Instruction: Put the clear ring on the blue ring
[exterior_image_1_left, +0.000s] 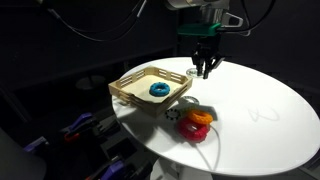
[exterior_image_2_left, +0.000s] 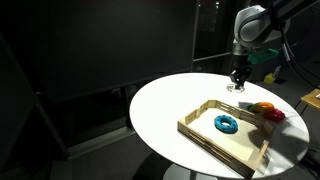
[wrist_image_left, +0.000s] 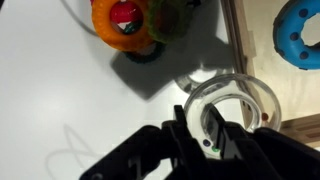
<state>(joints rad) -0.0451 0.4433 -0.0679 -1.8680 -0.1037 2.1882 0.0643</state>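
Clear ring (wrist_image_left: 232, 84) is hanging mid-frame in the wrist view, just outside a tray corner. The tool (wrist_image_left: 207, 135) is pinching its near rim, apparently with one finger inside the hoop and one outside. Going across from the left, the white surface (wrist_image_left: 60, 90) is lying bare and the orange ring (wrist_image_left: 140, 38) is sitting at the top edge. Next the held clear ring is casting a shadow, the wooden tray (wrist_image_left: 238, 35) is showing its wall, and the blue ring (wrist_image_left: 287, 40) is lying inside the tray, far right.

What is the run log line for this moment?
tool: shut on clear ring, beside tray | blue ring: in tray | stacking: not done
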